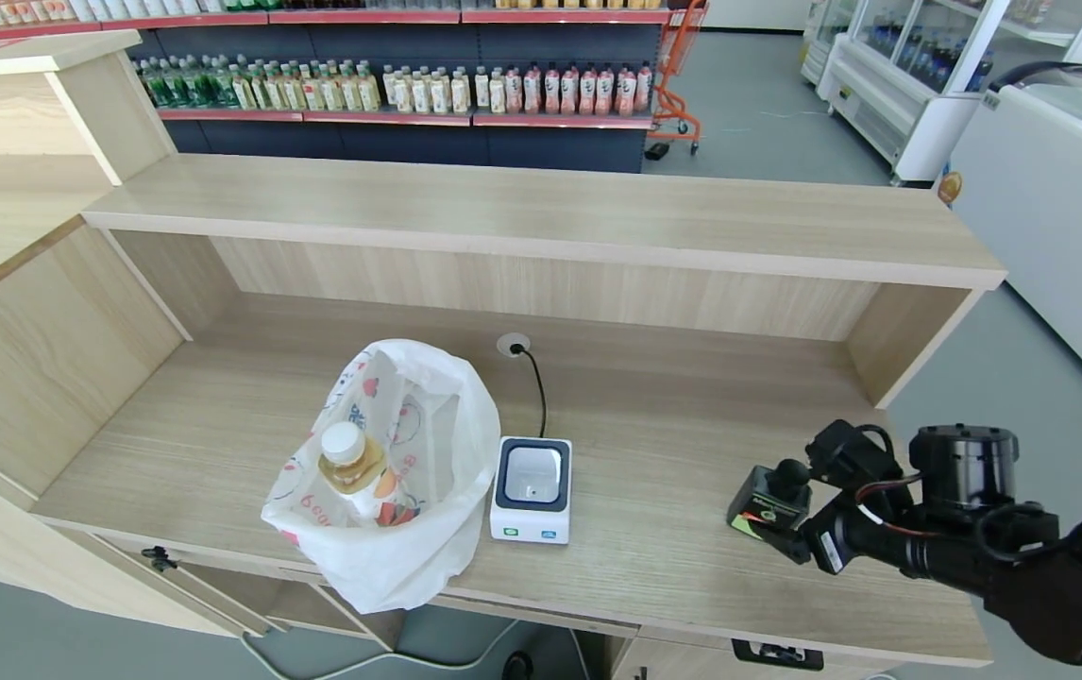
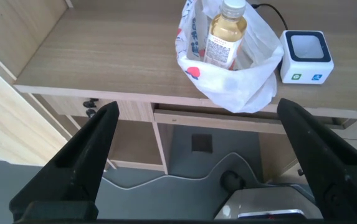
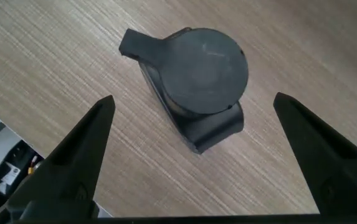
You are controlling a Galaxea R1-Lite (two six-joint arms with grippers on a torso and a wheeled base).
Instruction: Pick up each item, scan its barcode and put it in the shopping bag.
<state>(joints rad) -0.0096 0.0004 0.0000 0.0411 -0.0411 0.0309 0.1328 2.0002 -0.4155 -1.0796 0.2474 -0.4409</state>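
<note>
On the counter (image 1: 692, 425), at 3 o'clock from the scanner (image 1: 532, 486), a black item (image 3: 197, 74) lies under the right gripper (image 3: 194, 102), which is spread wide and empty, while the shopping bag (image 1: 451, 425) with 1 bottle (image 1: 352, 463) stands at 9 o'clock and the left gripper (image 2: 197, 107) gapes empty too.

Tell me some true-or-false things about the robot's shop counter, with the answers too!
1. A bottle stands in the shopping bag. True.
2. The scanner is inside the bag. False: it sits on the counter, beside the bag.
3. The right gripper is shut on the black item. False: it is open, and the item lies on the counter between its fingers.
4. The left gripper is open. True.
</note>
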